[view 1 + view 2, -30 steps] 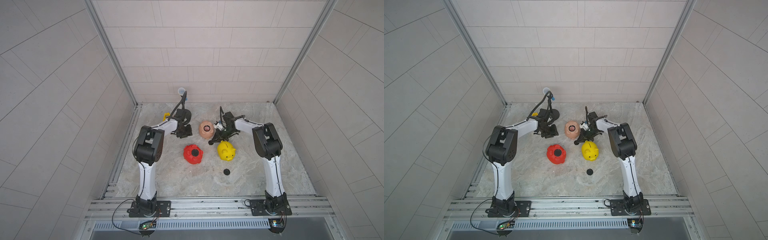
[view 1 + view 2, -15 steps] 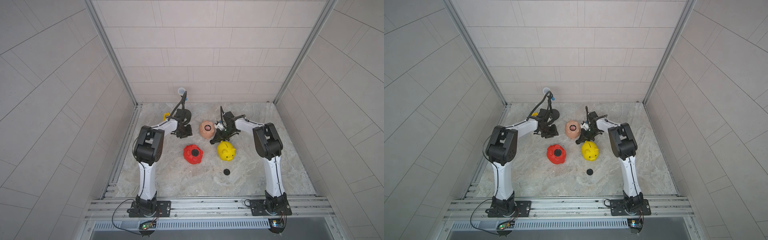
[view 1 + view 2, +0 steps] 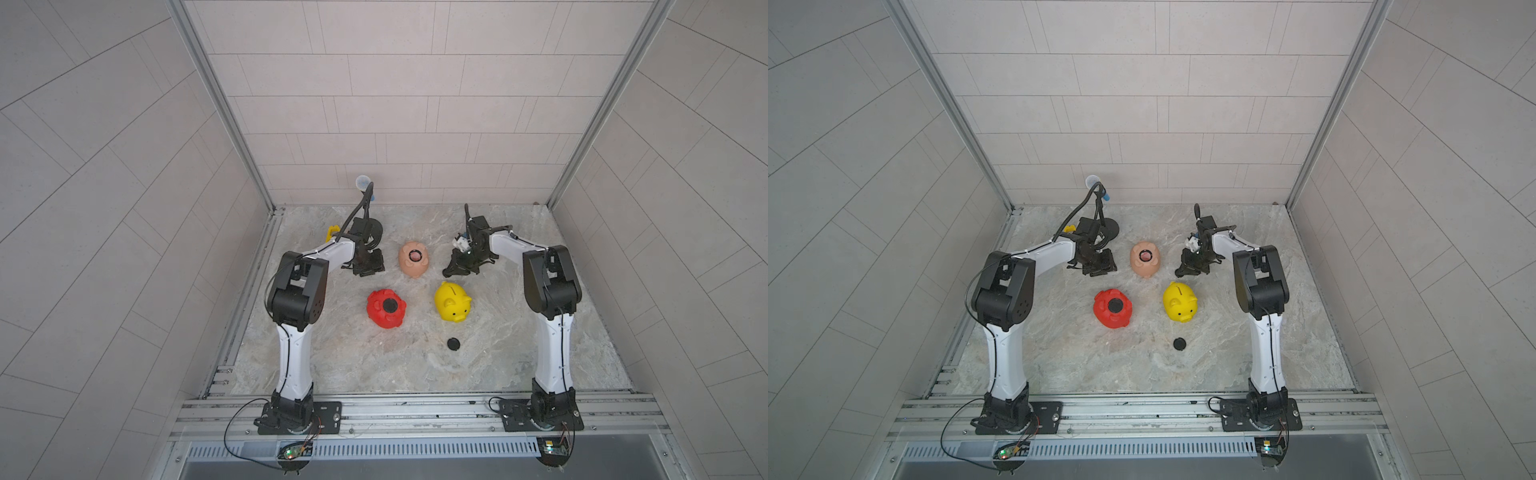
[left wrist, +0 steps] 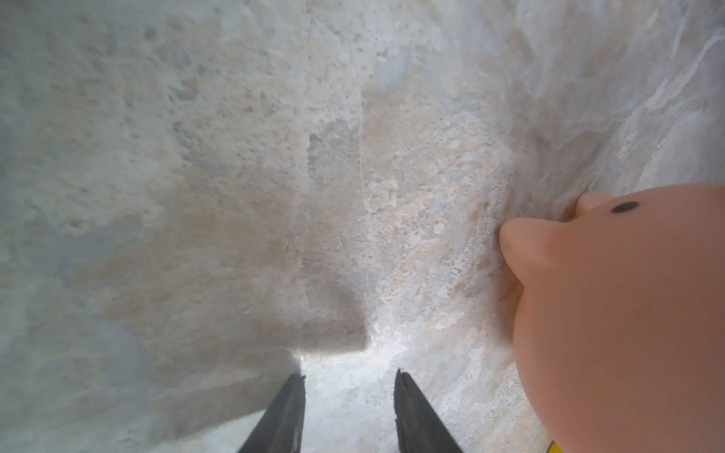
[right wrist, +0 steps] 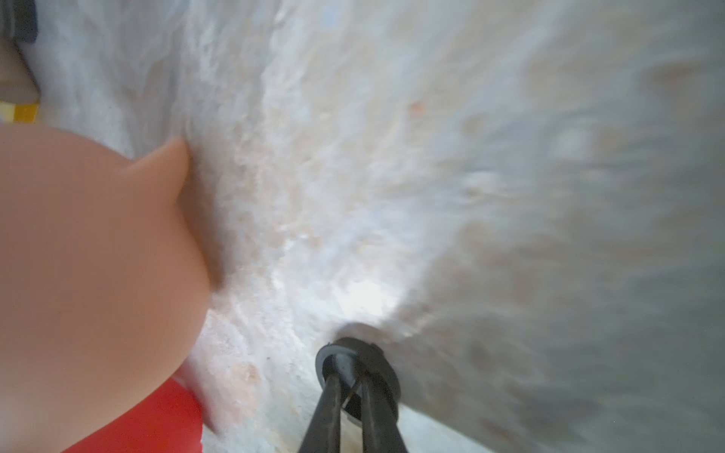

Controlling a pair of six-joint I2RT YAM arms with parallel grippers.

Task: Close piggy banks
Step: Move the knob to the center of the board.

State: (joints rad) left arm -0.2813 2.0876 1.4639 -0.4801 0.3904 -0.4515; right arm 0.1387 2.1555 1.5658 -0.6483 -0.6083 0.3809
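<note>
**A:** Right wrist view first. The right gripper [image 5: 349,372] is nearly closed, its fingers [image 5: 333,408] pinching a black plug [image 5: 355,347] at the tips. The plug looks clear of the table [image 5: 431,157], with a shadow under it.

**B:** Agreed. In the left wrist view the left gripper [image 4: 350,374] has its jaws apart with nothing between them, only stone below.

**A:** Outward then. The peach-pink pig [image 3: 413,259] lies belly-up between the two grippers. It's near each and touches neither in both top views. Its belly hole [image 3: 414,255] is uncovered.

**B:** We log that as the step in hand. The red pig [image 3: 386,308] is on its back nearer the bases, and its hole shows black, so we judge it plugged. The yellow pig [image 3: 452,302] stands upright, slot up. Its belly is hidden, so we can't tell.

**A:** A loose plug [image 3: 453,343] sits on the table toward the bases from the yellow pig, near it but apart.

**B:** Handling? We read the pigs as hollow glossy plastic: light, stiff, slippery, and rounded underneath in this pose.

**A:** So we expect the peach one to rock or skate when the plug gets pushed in. We'd brace it across the flanks with the empty left jaws, low on the widest part, not on the ears or snout.

**B:** The plug is small, and we can't tell which part is pinched. It likely needs to go in square or it pops out.
</note>
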